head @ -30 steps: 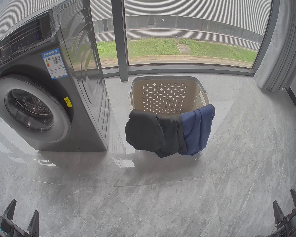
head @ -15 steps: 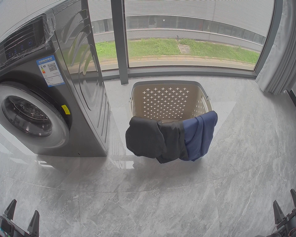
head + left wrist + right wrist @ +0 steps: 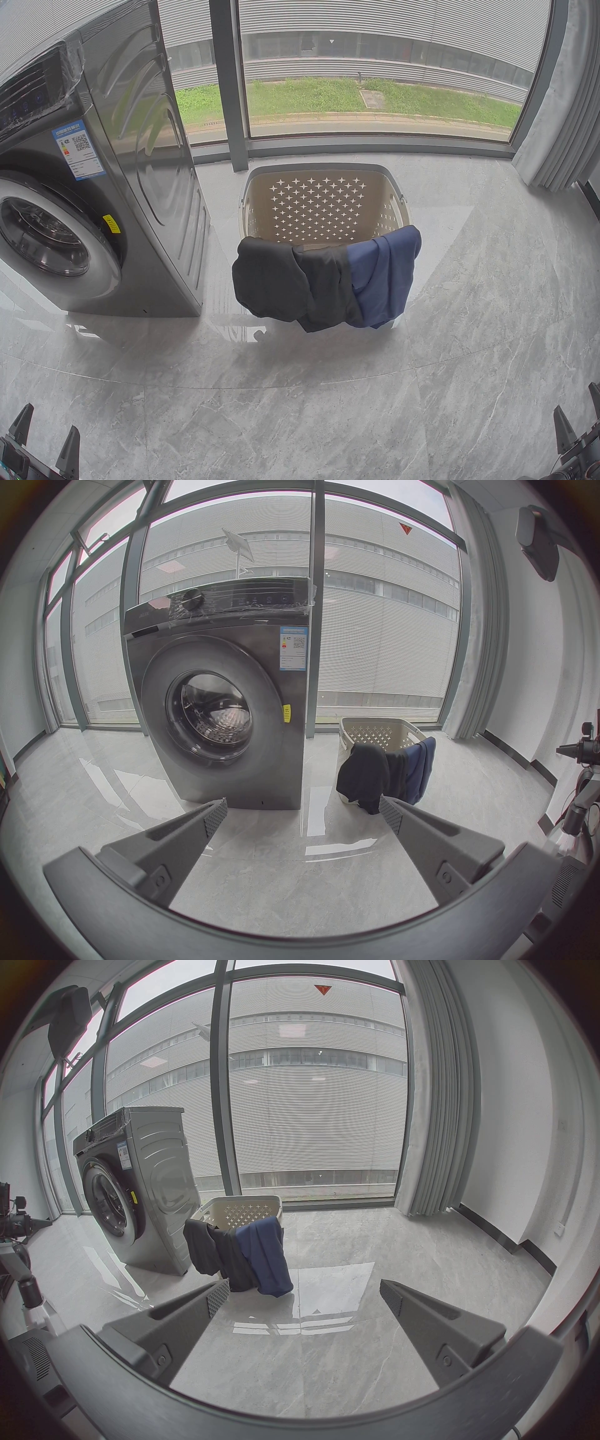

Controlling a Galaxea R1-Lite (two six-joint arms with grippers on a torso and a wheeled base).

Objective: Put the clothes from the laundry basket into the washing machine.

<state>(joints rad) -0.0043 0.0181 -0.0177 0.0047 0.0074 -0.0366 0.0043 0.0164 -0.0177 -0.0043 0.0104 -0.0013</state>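
Nearest, the left pincer (image 3: 303, 805) and right pincer (image 3: 303, 1286) hang low over the floor (image 3: 300, 406), both spread wide and empty. Farther on, a black garment (image 3: 275, 284) and a blue garment (image 3: 384, 275) drape over the near rim of the laundry basket (image 3: 322, 167). The washing machine (image 3: 144, 175) stands to its left, door slightly ajar.

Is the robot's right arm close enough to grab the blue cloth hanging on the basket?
Probably not yet. The right gripper sits open, well short of the blue cloth, with bare floor between. Nothing blocks the way, though.
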